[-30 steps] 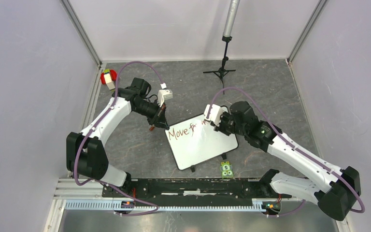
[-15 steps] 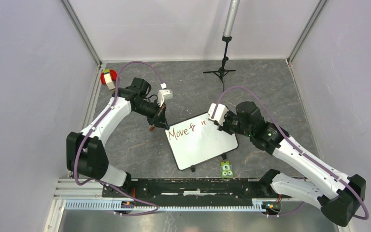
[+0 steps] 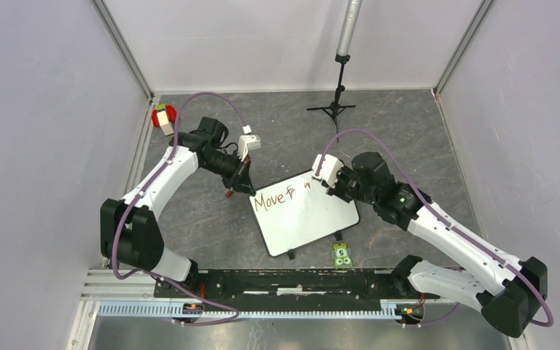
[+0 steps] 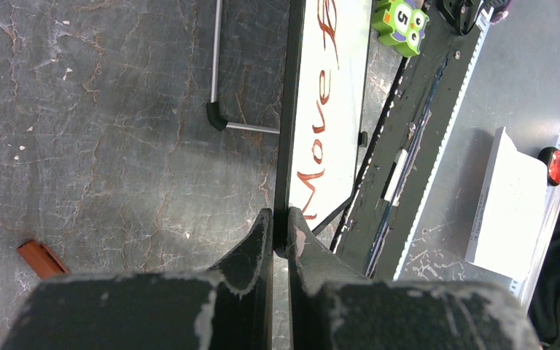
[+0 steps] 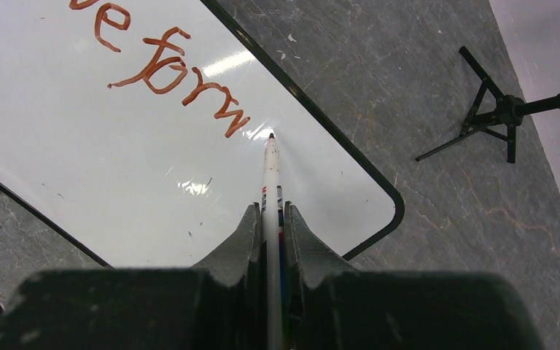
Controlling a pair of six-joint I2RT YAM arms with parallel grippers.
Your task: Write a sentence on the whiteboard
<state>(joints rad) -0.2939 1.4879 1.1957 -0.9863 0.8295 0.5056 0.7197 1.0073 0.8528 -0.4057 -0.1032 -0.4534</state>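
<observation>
The whiteboard (image 3: 302, 219) lies tilted on the dark floor between the arms. On it the sentence (image 3: 277, 198) stands in reddish-brown handwriting as "Move forw" (image 5: 162, 71). My left gripper (image 4: 281, 222) is shut on the whiteboard's black rim (image 4: 289, 109) at its corner, seen edge-on in the left wrist view. My right gripper (image 5: 270, 211) is shut on a thin white marker (image 5: 270, 175). The marker's dark tip rests at the board just right of the last stroke, near the far edge. In the top view the right gripper (image 3: 328, 186) is over the board's far corner.
A reddish-brown pen cap (image 4: 40, 259) lies on the floor left of the board. A green owl block (image 3: 342, 255) sits by the board's near edge, before the black base rail (image 3: 292, 281). A black tripod stand (image 3: 335, 109) stands behind. A red, green and white toy (image 3: 163, 118) sits far left.
My right gripper with the marker shifted slightly right along the board's far edge, then a little back. The left arm and the board have not moved.
</observation>
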